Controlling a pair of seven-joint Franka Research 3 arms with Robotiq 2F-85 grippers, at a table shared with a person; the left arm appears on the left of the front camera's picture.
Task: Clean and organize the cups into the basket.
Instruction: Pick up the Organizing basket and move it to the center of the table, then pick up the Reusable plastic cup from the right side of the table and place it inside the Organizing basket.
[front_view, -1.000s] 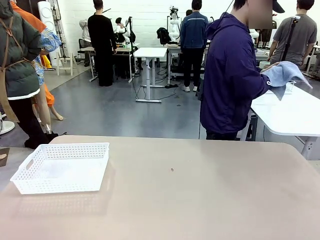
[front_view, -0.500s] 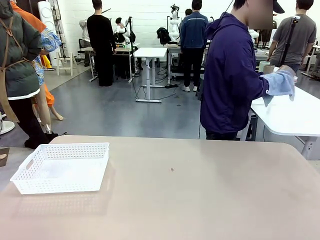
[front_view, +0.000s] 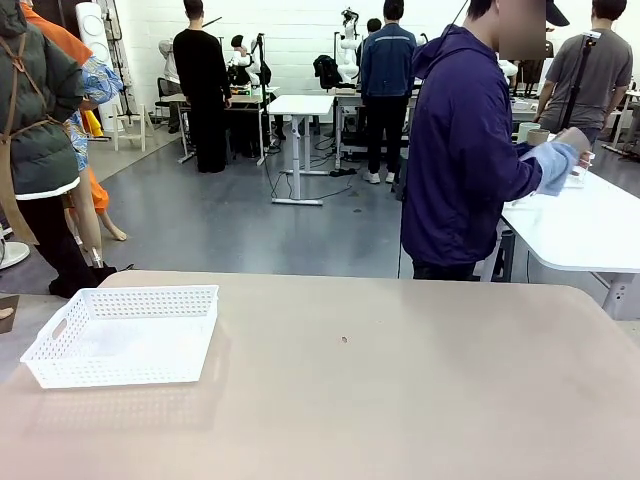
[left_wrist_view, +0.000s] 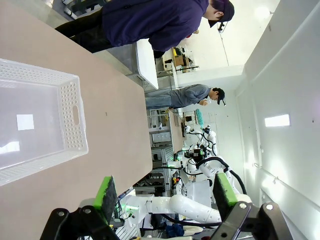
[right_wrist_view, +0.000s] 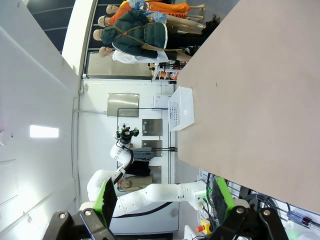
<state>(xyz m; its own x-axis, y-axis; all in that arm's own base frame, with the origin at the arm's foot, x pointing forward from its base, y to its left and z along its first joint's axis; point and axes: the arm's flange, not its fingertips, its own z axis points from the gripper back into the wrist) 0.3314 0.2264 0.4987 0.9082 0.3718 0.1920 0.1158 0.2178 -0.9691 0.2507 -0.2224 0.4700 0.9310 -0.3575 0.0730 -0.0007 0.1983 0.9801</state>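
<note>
The white perforated basket (front_view: 125, 335) sits at the left of the tan table (front_view: 400, 400), with nothing in it; it also shows as the basket (left_wrist_view: 35, 125) in the left wrist view and, farther off, the basket (right_wrist_view: 181, 107) in the right wrist view. A person in a purple jacket (front_view: 460, 150) stands at the far side, turned to the right, rubbing a tan cup (front_view: 576, 139) with a blue cloth (front_view: 553, 165). Another tan cup (front_view: 537, 136) stands on the white side table behind. My left gripper (left_wrist_view: 165, 192) is open above the table, near the basket. My right gripper (right_wrist_view: 165, 197) is open too, away from the table.
A white side table (front_view: 590, 235) stands at the far right beside the person. A small dark speck (front_view: 344, 340) lies mid-table. Other people and desks stand farther back in the room.
The person has drawn the spread-out blue cloth in and bunched it around the tan cup. The basket and both grippers have not moved.
</note>
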